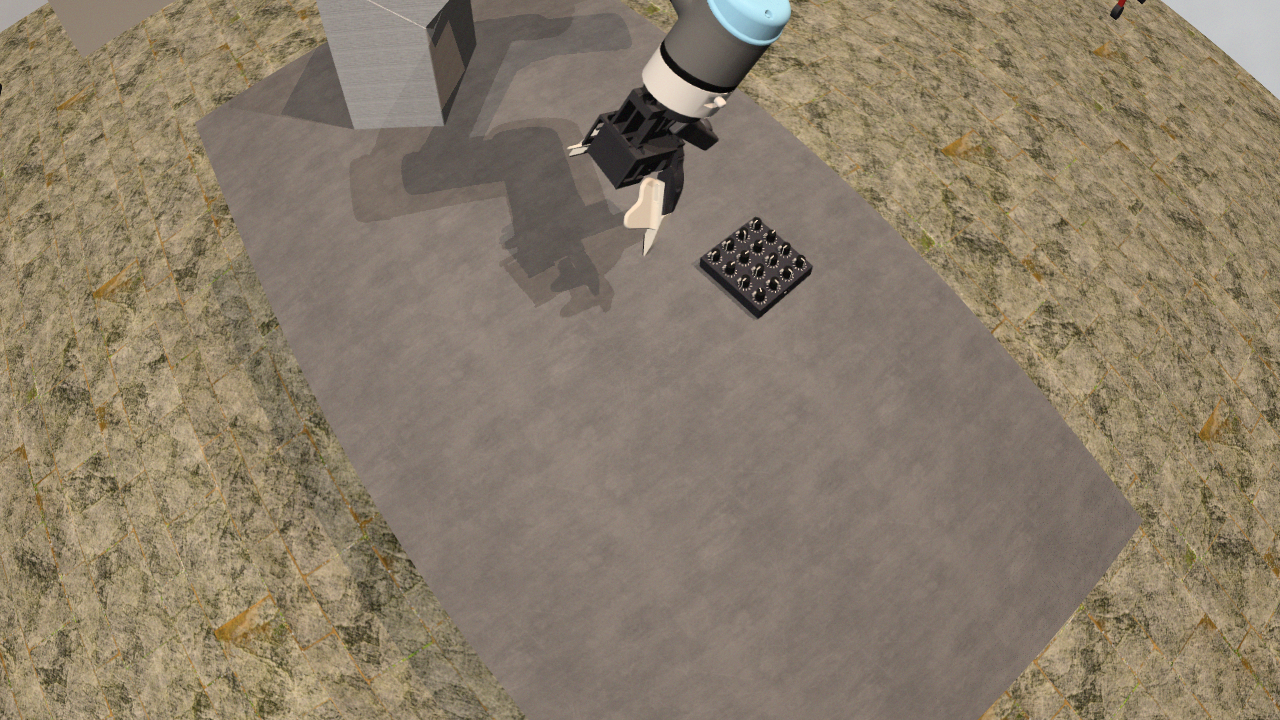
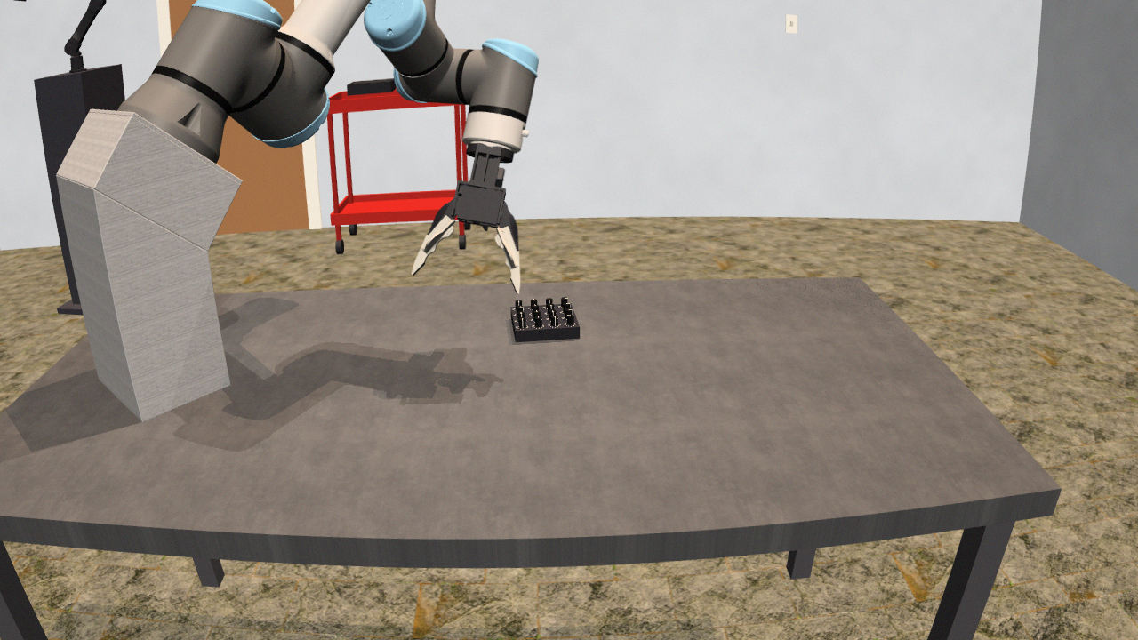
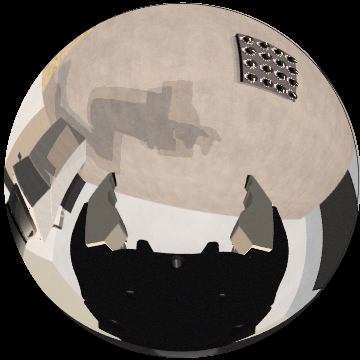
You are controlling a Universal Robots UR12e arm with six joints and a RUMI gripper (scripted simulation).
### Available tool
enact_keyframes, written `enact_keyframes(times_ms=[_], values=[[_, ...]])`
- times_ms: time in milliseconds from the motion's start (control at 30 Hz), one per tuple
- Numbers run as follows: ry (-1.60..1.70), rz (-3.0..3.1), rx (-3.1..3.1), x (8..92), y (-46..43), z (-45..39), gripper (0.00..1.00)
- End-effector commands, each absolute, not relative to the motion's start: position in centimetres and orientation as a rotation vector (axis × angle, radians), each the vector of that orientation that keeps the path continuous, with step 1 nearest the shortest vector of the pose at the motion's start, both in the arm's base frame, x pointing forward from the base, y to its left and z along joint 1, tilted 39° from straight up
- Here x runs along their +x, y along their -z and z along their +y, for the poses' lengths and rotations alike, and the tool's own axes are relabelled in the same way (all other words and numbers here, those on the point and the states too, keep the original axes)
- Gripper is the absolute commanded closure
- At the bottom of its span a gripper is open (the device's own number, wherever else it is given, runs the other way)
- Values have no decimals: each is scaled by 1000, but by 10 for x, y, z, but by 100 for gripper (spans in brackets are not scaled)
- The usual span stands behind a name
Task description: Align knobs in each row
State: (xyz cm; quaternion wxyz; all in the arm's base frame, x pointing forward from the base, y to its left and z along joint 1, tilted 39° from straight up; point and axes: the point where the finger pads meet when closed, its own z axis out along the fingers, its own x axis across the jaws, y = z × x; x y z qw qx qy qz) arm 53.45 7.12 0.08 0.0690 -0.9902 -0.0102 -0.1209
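Note:
The black knob box (image 1: 733, 293) (image 2: 546, 335) (image 3: 239, 60) sits on the table, with a square grid of black knobs with pale marks. In the wrist view it is at the upper right. The knobs are too small to tell which mark each points at, and the row labels cannot be read. My gripper (image 1: 609, 201) (image 2: 465, 282) (image 3: 180, 174) is open with nothing between its fingers. It hangs above the table, to the left of the box in the top and exterior views, and touches nothing.
The grey table (image 1: 671, 492) (image 2: 716, 397) (image 3: 150, 50) carries the arm's metal pedestal (image 1: 384, 71) (image 2: 159, 302), which stands left of the box. A red cart (image 2: 397, 208) stands behind the table. The arm's shadow falls on the table top.

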Motion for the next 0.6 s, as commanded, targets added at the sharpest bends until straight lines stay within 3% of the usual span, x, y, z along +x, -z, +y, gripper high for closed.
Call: enact_keyframes(times_ms=[0, 567], values=[[386, 182, -2929, 549, -7, 86, 0], [374, 586, -2754, 570, -19, 118, 0]])
